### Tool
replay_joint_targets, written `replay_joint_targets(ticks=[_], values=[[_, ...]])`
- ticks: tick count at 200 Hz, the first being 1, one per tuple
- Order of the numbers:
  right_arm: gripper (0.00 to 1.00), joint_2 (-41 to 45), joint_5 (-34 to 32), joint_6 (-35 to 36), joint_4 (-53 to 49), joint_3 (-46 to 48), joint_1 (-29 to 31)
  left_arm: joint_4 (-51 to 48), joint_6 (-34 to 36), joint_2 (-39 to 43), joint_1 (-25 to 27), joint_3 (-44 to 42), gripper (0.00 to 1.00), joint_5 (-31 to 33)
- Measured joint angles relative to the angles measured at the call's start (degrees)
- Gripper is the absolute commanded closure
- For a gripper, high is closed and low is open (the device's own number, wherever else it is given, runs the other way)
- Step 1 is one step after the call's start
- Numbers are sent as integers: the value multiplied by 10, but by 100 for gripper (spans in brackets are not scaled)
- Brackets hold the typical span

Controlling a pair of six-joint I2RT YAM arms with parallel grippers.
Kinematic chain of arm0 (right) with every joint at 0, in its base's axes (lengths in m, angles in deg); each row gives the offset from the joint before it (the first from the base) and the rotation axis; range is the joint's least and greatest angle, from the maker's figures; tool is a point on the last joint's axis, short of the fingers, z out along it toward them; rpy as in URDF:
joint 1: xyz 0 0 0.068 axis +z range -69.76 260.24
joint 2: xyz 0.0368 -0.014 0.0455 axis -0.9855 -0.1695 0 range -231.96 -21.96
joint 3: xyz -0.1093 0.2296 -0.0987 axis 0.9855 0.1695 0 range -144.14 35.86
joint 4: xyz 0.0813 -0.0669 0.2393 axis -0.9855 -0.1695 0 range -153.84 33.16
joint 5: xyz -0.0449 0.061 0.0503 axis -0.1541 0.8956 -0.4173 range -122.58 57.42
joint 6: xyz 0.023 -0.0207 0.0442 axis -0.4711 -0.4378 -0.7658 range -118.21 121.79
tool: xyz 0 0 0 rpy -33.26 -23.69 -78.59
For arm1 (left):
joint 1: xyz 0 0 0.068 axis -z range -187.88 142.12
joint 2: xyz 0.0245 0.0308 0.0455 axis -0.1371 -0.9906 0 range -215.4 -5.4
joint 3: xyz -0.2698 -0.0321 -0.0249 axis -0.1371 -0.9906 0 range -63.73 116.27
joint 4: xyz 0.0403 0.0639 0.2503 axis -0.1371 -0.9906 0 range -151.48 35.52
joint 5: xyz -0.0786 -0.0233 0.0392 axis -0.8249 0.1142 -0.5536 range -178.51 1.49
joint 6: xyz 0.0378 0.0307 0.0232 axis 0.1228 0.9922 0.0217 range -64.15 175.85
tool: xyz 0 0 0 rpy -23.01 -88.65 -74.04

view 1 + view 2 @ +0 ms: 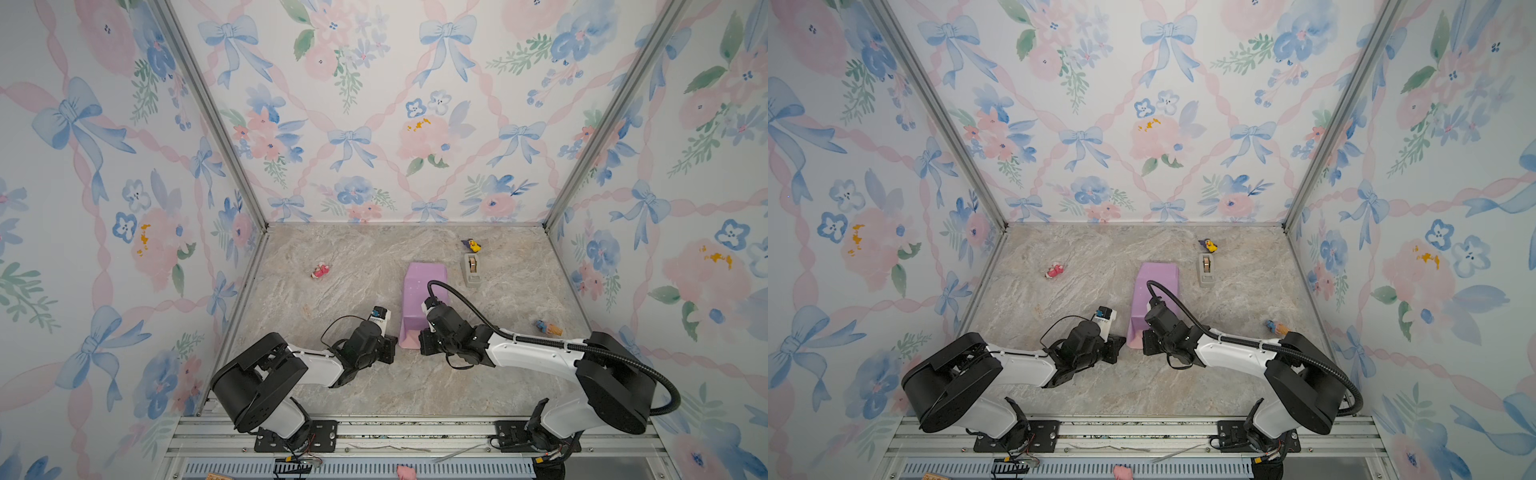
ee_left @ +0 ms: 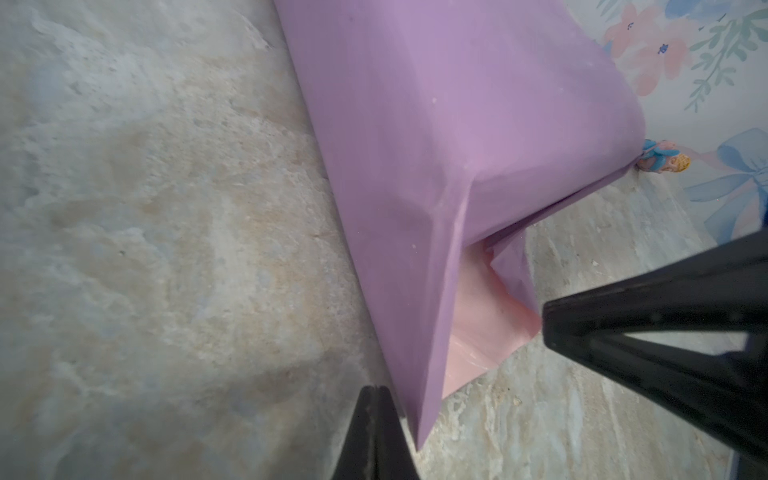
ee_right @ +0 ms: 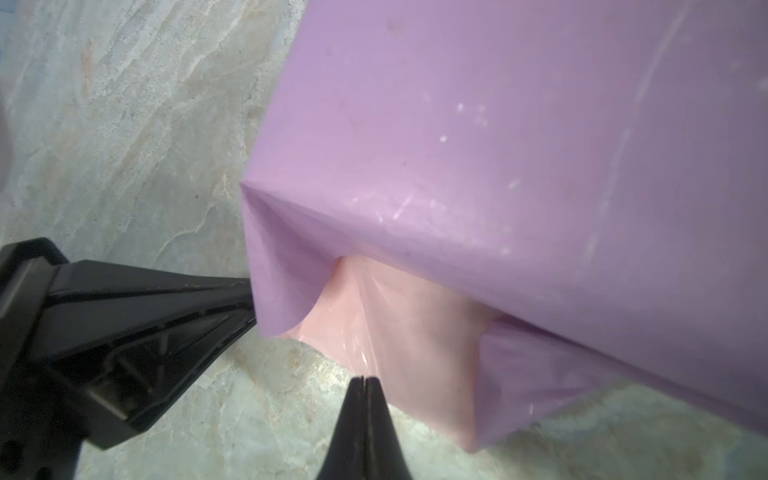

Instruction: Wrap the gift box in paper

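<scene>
- Front and center, left gripper [image 2: 376,390] is pressed together, empty, just beside the paper's [image 1: 422,286] open end.
- right gripper [image 3: 364,380]: also squeezed closed on nothing, opposite side.
- paper's folded purple-side-out over a boxy lump mid-table, box hidden underneath.
- tape dispenser [image 1: 471,270] near its far corner.

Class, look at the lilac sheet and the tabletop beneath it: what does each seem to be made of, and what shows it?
The lilac sheet with a pale pink underside: thin paper, faintly glossy; it holds sharp creases and catches light streaks. The grey-beige veined tabletop: stone or a stone-print laminate, matte; the look cannot settle which.
</scene>
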Motion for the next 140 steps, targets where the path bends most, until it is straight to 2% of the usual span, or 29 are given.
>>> replay_joint_targets(ticks=[85,140], values=[[100,-55,-4,-15,43,18,1,20,0,-7,0,0,97,-14],[100,-61,-4,-17,64,22,1,31,1,-18,0,2,97,-22]])
